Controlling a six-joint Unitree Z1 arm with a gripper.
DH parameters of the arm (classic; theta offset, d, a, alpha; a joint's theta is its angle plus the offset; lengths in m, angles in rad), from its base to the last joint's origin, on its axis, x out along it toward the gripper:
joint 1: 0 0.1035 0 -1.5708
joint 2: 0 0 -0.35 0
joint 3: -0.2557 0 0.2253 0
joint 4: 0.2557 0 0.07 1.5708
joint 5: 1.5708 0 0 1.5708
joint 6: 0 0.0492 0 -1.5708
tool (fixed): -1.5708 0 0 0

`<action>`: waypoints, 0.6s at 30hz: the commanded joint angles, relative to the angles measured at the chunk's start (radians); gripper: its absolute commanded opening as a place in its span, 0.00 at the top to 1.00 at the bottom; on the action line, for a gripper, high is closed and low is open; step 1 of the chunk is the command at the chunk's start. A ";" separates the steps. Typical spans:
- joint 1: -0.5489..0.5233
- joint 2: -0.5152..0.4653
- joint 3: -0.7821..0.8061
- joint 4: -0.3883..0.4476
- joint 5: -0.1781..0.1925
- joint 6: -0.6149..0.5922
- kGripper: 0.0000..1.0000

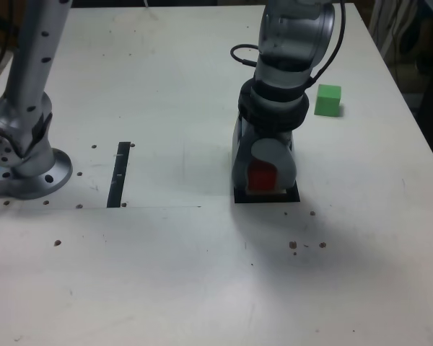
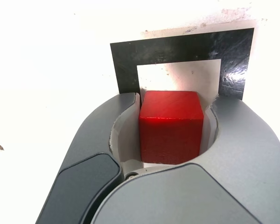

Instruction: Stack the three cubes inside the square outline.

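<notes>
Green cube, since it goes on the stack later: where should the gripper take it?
Probably from straight above, closing on two opposite side faces of the green cube. It sits flat and alone on the table, sides free, well clear of the gripper.

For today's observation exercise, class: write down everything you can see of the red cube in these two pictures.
The red cube is a small, solid-coloured block with plain, smooth faces, slightly shiny on top, and crisp edges. It sits squarely between the two grey halves of the claw, which stand slightly open around it. It is over the black square outline, at the edge of the pale centre; whether it rests on the table cannot be told. Nothing lies on top of it.
</notes>
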 commanded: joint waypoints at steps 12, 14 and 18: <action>0.004 -0.133 -0.030 0.108 0.076 0.032 0.01; 0.013 -0.176 -0.032 0.136 0.104 0.049 0.01; 0.100 -0.230 -0.017 0.160 0.149 0.151 0.01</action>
